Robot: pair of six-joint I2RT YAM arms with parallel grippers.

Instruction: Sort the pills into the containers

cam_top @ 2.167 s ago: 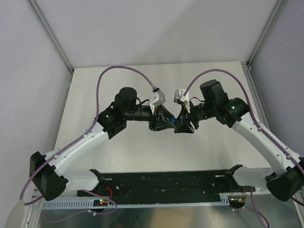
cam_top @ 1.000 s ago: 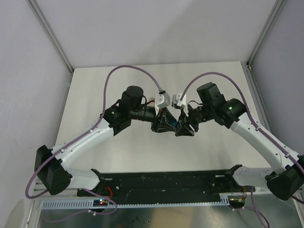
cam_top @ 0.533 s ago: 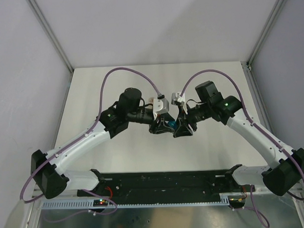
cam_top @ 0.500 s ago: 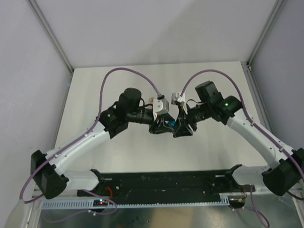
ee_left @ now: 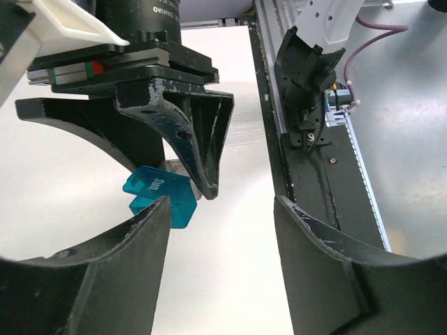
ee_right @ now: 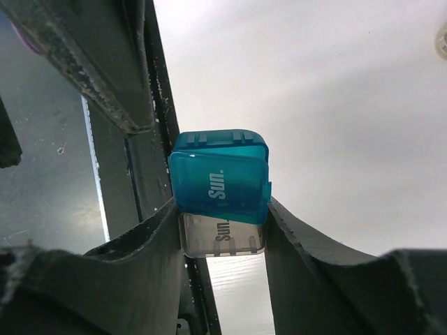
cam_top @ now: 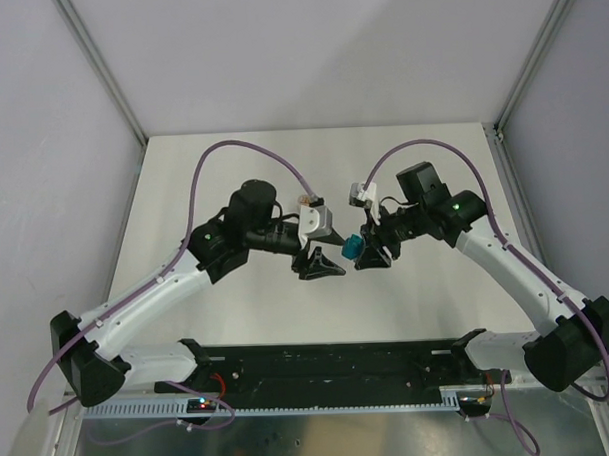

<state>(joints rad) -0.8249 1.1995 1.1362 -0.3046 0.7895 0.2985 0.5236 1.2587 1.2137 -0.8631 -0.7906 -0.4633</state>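
The right gripper point(ee_right: 222, 206) is clamping the teal-blue box point(ee_right: 220, 174), marked "Sun.", by its sides and holding it clear above the middle of the table point(cam_top: 232, 170), its grey flap showing beneath the teal shell. The left gripper point(ee_left: 222, 202) is hovering just beside it, jaws spread wide and empty. The work appears to be at the box-readying step; next, the free pincer would need to line up carefully on that flap
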